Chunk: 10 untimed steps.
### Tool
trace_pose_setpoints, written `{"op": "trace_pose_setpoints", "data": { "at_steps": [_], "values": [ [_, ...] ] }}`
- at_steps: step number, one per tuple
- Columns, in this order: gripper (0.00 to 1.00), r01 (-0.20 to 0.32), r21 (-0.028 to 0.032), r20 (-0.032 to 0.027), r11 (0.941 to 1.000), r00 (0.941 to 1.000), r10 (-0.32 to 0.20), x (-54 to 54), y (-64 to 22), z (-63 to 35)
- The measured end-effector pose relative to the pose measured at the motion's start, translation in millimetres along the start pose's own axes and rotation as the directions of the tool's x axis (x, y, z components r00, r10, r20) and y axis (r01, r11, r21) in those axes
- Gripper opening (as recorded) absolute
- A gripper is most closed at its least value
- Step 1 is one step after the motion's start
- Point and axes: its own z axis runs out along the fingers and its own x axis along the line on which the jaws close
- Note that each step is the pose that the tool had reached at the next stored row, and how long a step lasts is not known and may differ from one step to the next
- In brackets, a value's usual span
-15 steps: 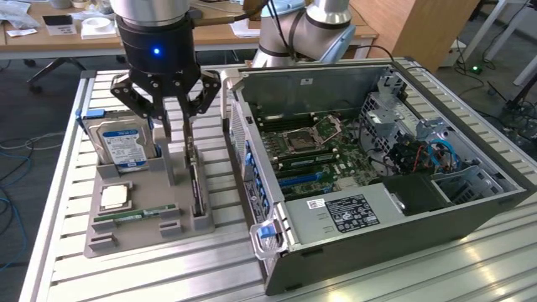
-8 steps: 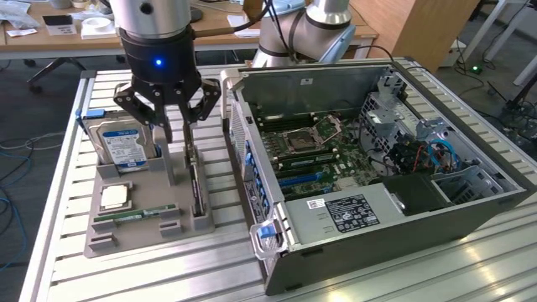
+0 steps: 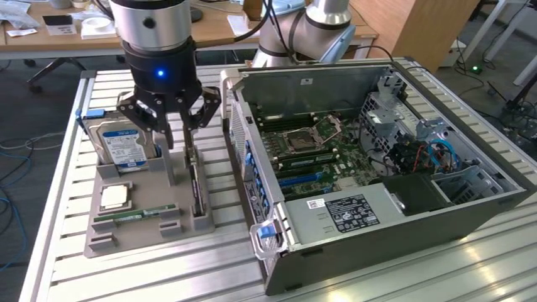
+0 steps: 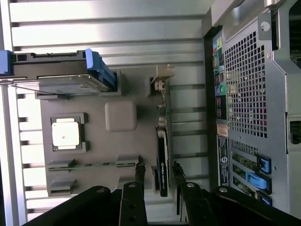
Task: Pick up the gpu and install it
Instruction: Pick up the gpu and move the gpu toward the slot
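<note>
The gpu (image 3: 196,185) is a thin dark card standing on edge in a slot of the grey holder tray (image 3: 155,236), at the tray's side nearest the computer case. In the wrist view the gpu (image 4: 162,160) shows edge-on, with its metal bracket (image 4: 162,77) at the far end. My gripper (image 3: 178,135) hangs just above the card, away from the bracket. In the wrist view my gripper (image 4: 158,170) is open, one finger on each side of the card with a gap on both sides. Nothing is held.
The tray also holds a blue-labelled hard drive (image 3: 122,146), a square processor (image 3: 115,196) and a green memory stick (image 3: 134,214). The open computer case (image 3: 436,207) lies at the exterior view's right, motherboard (image 3: 315,154) exposed. Everything rests on a slatted metal table (image 3: 168,277).
</note>
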Motion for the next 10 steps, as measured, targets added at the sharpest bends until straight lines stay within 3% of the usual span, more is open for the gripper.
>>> {"op": "trace_pose_setpoints", "data": {
  "at_steps": [10],
  "values": [
    [0.36,0.000,0.0001,0.0000,1.0000,1.0000,0.000,-1.0,-0.2,5.1]
  ]
}}
